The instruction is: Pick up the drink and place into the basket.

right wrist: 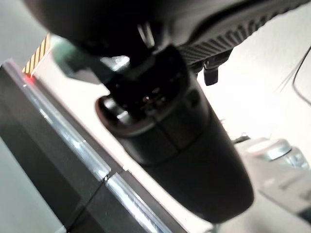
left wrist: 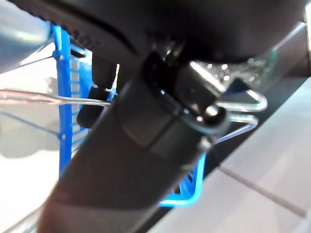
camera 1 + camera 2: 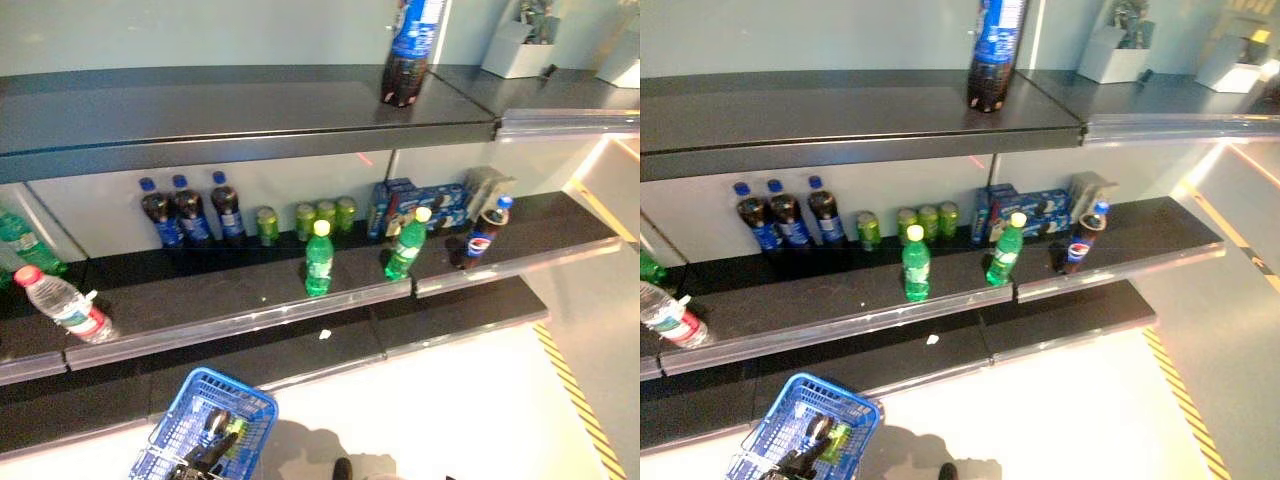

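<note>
My left hand [image 3: 205, 456] is shut on the thin wire handles [image 2: 245, 104] of the blue basket [image 3: 250, 405], which hangs low at the left in front of the shelves. A green drink [image 3: 836, 440] lies inside the basket. Two green bottles [image 3: 319, 258] [image 3: 406, 245] stand at the front of the middle shelf [image 3: 230, 320]. A small cola bottle [image 3: 483, 233] stands to their right. My right hand [image 1: 170, 126] hangs low beside the shelf edge, thumb straight, with nothing in it.
Cola bottles [image 3: 190, 212] and green cans [image 3: 325, 217] stand at the back of the middle shelf, with blue boxes [image 3: 420, 205] to the right. A water bottle [image 3: 65, 305] stands at the left. A big cola bottle [image 3: 410, 50] stands on the top shelf.
</note>
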